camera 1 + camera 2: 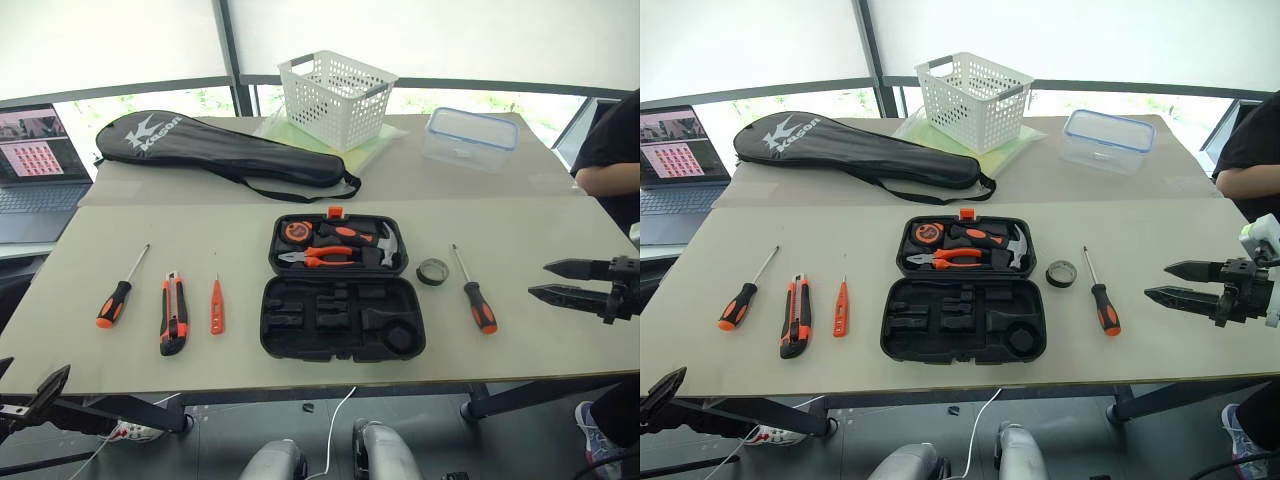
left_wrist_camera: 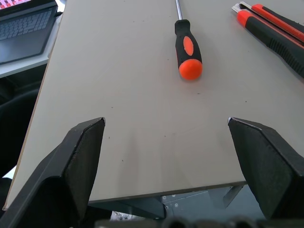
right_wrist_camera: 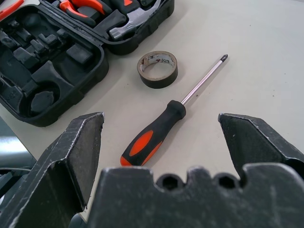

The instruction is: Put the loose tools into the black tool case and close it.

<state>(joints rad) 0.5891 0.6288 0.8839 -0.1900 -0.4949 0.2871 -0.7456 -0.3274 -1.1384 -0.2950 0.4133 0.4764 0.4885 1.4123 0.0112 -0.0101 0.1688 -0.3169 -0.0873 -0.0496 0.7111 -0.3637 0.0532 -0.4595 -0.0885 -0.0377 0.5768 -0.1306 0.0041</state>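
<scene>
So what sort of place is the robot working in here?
Probably an indoor lab or office set up for demos: a plain beige table by big shaded windows, an open laptop at its left end, and a staged black hard-plastic tool case with loose tools.

Open black tool case (image 1: 342, 318) at the centre of the table (image 1: 560, 330). Left of the case: tester screwdriver (image 1: 216, 308), utility knife (image 1: 173, 315), screwdriver (image 1: 118, 296), with bare strips between. Right of the case: tape roll (image 1: 432, 271) close beside, second screwdriver (image 1: 474, 297), then clear surface. Behind the case: racket bag (image 1: 215, 150), basket (image 1: 335, 97).
</scene>
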